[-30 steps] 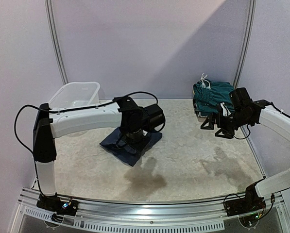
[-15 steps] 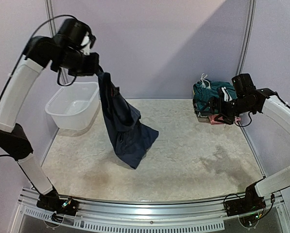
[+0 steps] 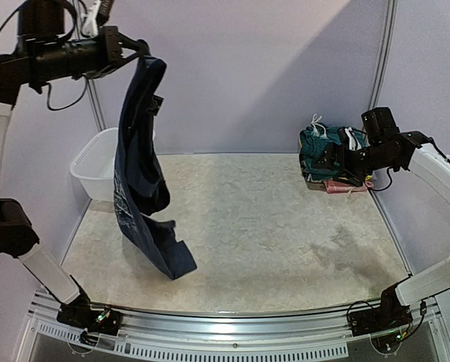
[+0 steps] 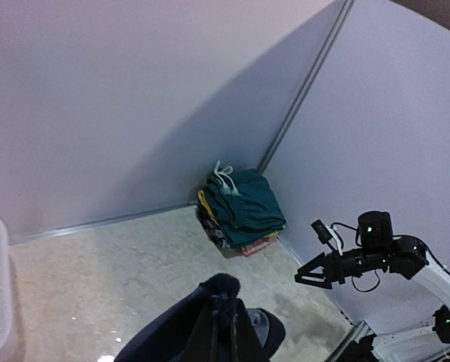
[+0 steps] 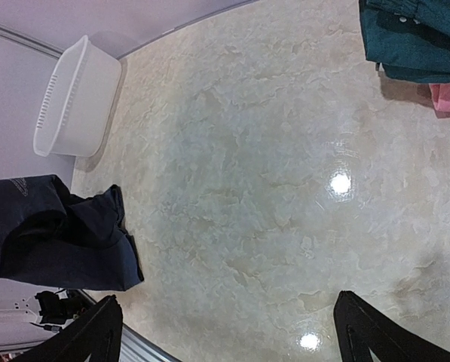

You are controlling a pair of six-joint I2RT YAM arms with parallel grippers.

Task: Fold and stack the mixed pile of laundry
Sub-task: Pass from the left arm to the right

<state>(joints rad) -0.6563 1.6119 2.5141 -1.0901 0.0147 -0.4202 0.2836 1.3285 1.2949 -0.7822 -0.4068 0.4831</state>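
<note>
My left gripper (image 3: 138, 54) is raised high at the left and is shut on a bunched edge of the navy T-shirt (image 3: 138, 188). The shirt hangs long, and its lower end reaches the table near the front. In the left wrist view the closed fingers (image 4: 225, 332) pinch the dark cloth (image 4: 172, 332). A folded stack topped by dark teal shorts (image 3: 330, 143) with a white drawstring sits in the back right corner. My right gripper (image 3: 324, 162) hovers open just in front of that stack, holding nothing. Its wide-spread fingertips (image 5: 96, 332) frame bare table. The shorts (image 5: 413, 38) show at the top right there.
A white plastic tub (image 3: 96, 162) stands at the back left, partly behind the hanging shirt, and shows again as the tub (image 5: 74, 98). A pink item (image 5: 447, 98) peeks from under the stack. Walls close in the back and both sides. A metal rail (image 3: 225, 335) edges the front.
The left arm has lifted the navy T-shirt off the table and carried it up and to the left, so it hangs full length. The right gripper has drawn slightly back toward the stack.
</note>
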